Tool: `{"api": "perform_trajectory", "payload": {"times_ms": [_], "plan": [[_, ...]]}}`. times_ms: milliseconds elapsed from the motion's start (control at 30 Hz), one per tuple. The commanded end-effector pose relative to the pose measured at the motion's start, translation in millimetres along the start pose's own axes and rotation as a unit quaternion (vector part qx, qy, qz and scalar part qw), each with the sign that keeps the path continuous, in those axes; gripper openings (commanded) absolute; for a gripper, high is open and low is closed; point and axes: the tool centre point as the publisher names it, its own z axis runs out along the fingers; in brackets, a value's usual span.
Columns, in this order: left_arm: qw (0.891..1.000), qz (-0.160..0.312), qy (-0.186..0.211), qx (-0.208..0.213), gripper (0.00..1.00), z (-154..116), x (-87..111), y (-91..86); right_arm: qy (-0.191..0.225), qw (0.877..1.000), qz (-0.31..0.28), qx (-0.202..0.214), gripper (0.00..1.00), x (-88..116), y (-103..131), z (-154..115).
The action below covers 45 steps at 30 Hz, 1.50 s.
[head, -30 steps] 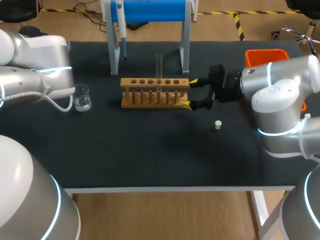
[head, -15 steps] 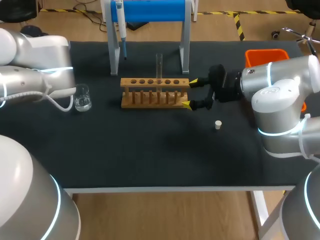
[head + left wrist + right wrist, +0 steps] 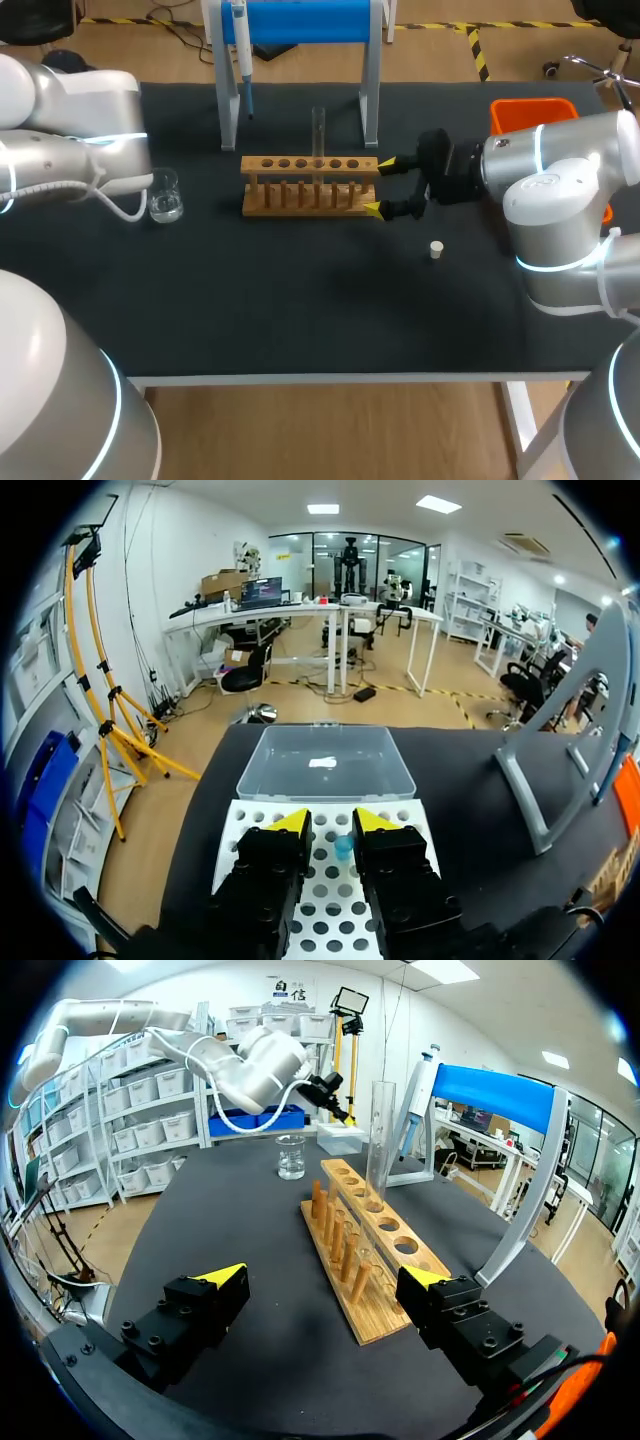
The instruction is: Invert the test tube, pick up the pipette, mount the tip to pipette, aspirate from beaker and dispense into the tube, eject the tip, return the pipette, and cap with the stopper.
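A clear test tube (image 3: 319, 130) (image 3: 380, 1135) stands upright in the wooden rack (image 3: 310, 186) (image 3: 372, 1250). My right gripper (image 3: 381, 186) (image 3: 325, 1282) is open wide at the rack's right end, one finger on each side of it. The pipette (image 3: 240, 50) (image 3: 415, 1095) hangs on its stand. A beaker (image 3: 165, 195) (image 3: 291, 1157) sits left of the rack, and a white stopper (image 3: 436, 249) lies near the right arm. My left gripper (image 3: 331, 822) hovers over a white tip rack (image 3: 330, 900). A blue tip (image 3: 343, 846) sits in the narrow gap between its fingers, which stand slightly apart.
The grey pipette stand with a blue top (image 3: 300, 20) rises behind the rack, one leg (image 3: 535, 785) beside the tip rack. A clear lid (image 3: 327, 762) lies ahead of the left gripper. An orange bin (image 3: 533, 108) sits at the back right.
The left arm has edged slightly to the right. The right arm, rack, tube, beaker and stopper have not moved.
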Motion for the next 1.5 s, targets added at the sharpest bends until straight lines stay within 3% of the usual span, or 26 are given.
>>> {"api": "perform_trajectory", "payload": {"times_ms": [33,933,1000,1033,1500], "plan": [[1.000,0.001,0.001,-0.005,0.25,3.6,-0.5,-2.8,0.001,1.000,0.000,-0.001,1.00,-0.5,-0.5,-0.8],[1.000,0.001,-0.003,-0.012,0.24,1.1,-0.4,1.2,0.001,1.000,0.000,-0.001,1.00,-0.5,-0.5,-0.8],[1.000,0.001,-0.003,-0.012,0.18,1.1,-0.6,1.3,0.001,1.000,0.000,-0.001,1.00,-0.5,-0.5,-0.8],[1.000,0.001,-0.003,-0.012,0.00,1.1,-0.7,1.3,0.001,1.000,0.000,-0.001,1.00,-0.5,-0.5,-0.8],[1.000,0.001,-0.002,-0.010,0.00,-0.4,0.7,1.1,0.001,1.000,0.000,-0.001,1.00,-0.5,-0.5,-0.8]]}}
